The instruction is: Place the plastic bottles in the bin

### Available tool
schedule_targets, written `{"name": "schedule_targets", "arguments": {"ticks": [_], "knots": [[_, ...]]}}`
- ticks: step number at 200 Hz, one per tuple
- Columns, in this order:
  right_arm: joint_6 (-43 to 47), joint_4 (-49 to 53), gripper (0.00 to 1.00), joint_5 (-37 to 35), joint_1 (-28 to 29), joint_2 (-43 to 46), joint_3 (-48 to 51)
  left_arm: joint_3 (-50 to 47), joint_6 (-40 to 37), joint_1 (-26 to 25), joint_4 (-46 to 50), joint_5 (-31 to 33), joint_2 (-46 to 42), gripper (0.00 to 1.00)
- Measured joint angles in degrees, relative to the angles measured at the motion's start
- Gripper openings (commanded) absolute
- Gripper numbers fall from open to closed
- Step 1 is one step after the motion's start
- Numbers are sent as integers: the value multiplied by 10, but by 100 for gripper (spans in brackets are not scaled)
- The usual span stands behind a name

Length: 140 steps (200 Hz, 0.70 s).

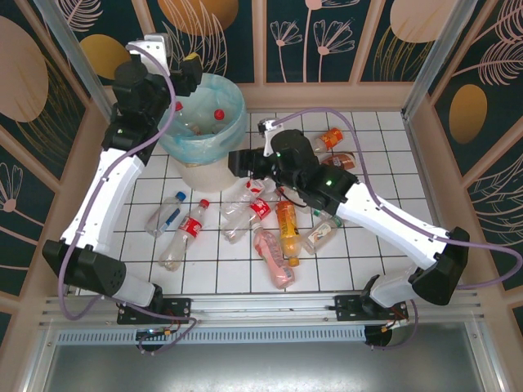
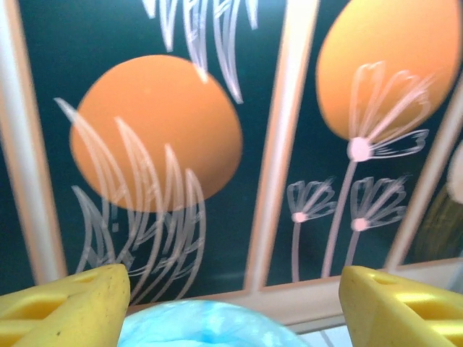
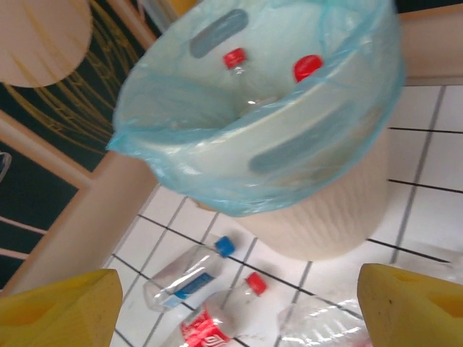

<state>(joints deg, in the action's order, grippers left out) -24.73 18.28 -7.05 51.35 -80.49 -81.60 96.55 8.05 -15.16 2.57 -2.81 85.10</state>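
Bin (image 1: 200,173) holds two red-capped plastic bottles (image 3: 233,59). Left claw (image 1: 189,72) over bin's far-left rim, jaws wide apart, empty. Right claw (image 1: 243,161) just right of bin, jaws wide, empty. Other bottles (image 1: 286,229) lie scattered on desk (image 1: 204,273) in front of bin.

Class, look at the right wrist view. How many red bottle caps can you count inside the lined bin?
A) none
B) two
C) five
B: inside the bin, one red cap and a second red cap show against the bag lining, and no others.
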Motion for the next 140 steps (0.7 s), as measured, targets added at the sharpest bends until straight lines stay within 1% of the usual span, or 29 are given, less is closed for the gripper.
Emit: {"name": "schedule_targets", "arguments": {"ticks": [24, 47, 69, 92, 115, 140], "knots": [[4, 37, 83, -4, -46, 0, -14, 17, 13, -3, 14, -56, -4, 74], [4, 72, 83, -3, -100, 0, -21, 38, 11, -24, 35, -83, -4, 74], [4, 102, 83, 2, -145, 2, -21, 68, -7, -67, 68, -90, 1, 74], [8, 129, 82, 12, -176, 3, -21, 95, -21, -111, 89, -96, 13, 74], [21, 150, 78, 26, -202, 9, -10, 108, -27, -142, 104, -102, 33, 73], [27, 173, 77, 32, -232, 19, 18, 123, -34, -172, 131, -102, 66, 73]]}}
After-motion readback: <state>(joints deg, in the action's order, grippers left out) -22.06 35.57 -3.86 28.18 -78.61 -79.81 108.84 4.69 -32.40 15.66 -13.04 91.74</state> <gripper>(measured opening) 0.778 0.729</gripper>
